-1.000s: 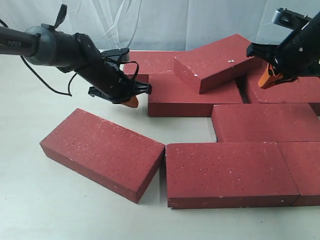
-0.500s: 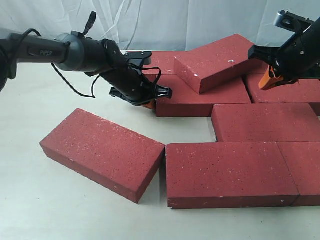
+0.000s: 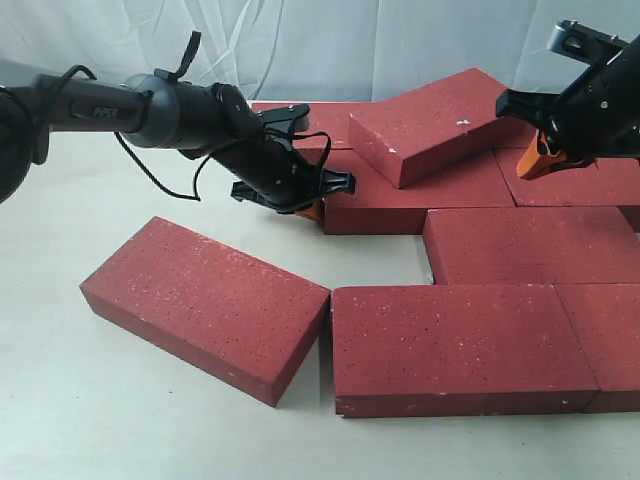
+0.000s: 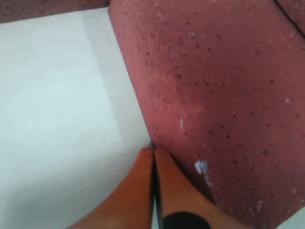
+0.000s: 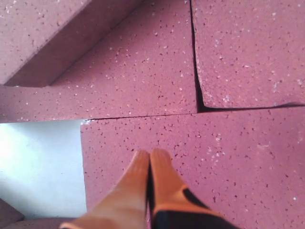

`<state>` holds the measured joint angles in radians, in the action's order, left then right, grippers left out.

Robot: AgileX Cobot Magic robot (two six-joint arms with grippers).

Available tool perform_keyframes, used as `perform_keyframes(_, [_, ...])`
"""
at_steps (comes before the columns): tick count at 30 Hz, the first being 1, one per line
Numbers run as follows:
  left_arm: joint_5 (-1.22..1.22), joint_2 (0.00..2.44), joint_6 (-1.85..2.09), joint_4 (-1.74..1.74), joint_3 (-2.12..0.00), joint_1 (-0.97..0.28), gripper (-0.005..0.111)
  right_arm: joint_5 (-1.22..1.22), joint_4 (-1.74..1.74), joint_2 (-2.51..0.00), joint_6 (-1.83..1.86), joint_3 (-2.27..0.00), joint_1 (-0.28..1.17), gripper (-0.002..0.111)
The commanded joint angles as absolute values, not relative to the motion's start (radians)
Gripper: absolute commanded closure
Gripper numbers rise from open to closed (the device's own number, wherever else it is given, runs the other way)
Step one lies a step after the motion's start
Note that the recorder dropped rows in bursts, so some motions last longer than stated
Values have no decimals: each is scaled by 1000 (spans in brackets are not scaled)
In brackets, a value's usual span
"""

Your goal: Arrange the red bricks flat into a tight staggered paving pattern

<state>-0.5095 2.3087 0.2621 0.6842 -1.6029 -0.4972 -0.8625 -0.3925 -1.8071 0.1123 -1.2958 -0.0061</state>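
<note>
Touching the nine-o'clock end of a dark-red, gritty rectangular paving brick (image 3: 420,195) with our clenched, empty left gripper (image 3: 312,208), we have our right gripper (image 3: 535,160), clenched on nothing, above bricks (image 3: 580,185) at two o'clock. A tilted brick (image 3: 430,120) leans on others at twelve; a loose brick (image 3: 205,300) lies on the pale bench (image 3: 80,400) at eight.

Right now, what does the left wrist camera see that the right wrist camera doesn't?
Only the left wrist view: the left hand, shut, its tips at one brick beside white table. Only the right wrist view: the right hand, shut, over several bricks with cracks between, plus a tilted brick. Both: orange fingertips, speckled red bricks, table.
</note>
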Motion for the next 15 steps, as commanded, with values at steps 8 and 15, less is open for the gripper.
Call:
perform_keyframes(8, [-576, 2338, 187, 631, -1627, -509, 107, -842, -395, -1798, 133, -1291, -10, 109])
perform_keyframes(15, [-729, 2286, 104, 494, -1627, -398, 107, -846, -399, -1798, 133, -1291, -10, 109])
